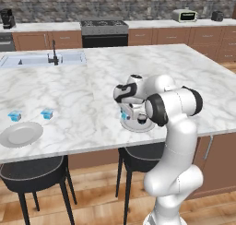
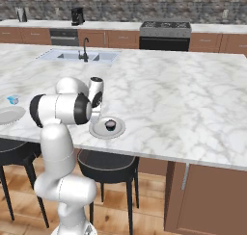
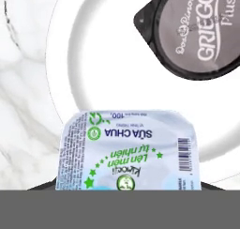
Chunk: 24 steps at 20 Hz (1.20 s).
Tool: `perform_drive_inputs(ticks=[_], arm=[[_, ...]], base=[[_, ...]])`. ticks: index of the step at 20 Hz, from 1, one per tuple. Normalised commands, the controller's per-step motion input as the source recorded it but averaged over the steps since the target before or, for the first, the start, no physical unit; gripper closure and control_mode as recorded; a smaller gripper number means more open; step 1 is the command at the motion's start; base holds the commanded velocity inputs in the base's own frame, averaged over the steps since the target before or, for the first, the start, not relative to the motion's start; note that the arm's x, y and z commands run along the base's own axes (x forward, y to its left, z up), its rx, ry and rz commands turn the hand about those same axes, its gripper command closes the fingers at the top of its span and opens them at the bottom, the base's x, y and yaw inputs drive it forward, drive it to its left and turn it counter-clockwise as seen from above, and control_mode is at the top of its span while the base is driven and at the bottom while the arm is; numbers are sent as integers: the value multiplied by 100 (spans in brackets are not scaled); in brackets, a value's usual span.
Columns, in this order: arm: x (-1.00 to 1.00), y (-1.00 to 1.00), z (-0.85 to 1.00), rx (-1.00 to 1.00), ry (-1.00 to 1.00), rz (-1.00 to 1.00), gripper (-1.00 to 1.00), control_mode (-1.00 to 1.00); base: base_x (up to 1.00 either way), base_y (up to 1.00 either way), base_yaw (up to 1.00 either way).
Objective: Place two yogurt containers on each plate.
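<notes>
Looking at what could go wrong, the white-veined marble island counter (image 1: 152,67) offered the first worry: the nearer round grey plate (image 2: 98,131) lay close to its front edge, so a hard or skewed descent could, I judged, push the plate toward that edge or tip the cup over the raised rim. The white Franka arm (image 1: 177,127) was folded tightly, elbow high and forearm doubled back toward its own base, with the wrist pointing nearly straight down over this plate; so cramped a posture left little room for correction. The second round grey plate (image 1: 20,134) lay bare, well apart at the counter's far left. A dark round-lidded tub (image 3: 197,31) already sat on the nearer plate, so the free space there was reduced, and a release too far that way could land the cup against the tub or on its lid. The gripper (image 1: 126,114) hung low above the plate, and directly beneath the hand camera lay a small bright blue yogurt cup with a pale printed foil top (image 3: 126,150), over the plate's left edge and apart from the tub. The fingers were hidden by that top, so I could not tell whether they clamped the cup. Two more blue cups (image 1: 14,115) (image 1: 46,113) stood on the counter just beyond the far plate.
</notes>
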Motion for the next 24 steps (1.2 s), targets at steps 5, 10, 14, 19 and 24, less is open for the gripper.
perform_drive_inputs(ticks=[5,10,14,19,24], arm=[[0,-20,-10,-6,0,0,100,-100],[-15,-14,-23,-3,0,0,100,-100],[-21,-14,-22,0,0,0,100,-100],[-4,-4,-21,-1,0,0,100,-100],[16,0,-10,-4,0,0,100,-100]], base=[[0,0,0],[0,0,0],[0,0,0],[0,0,0],[0,0,0]])
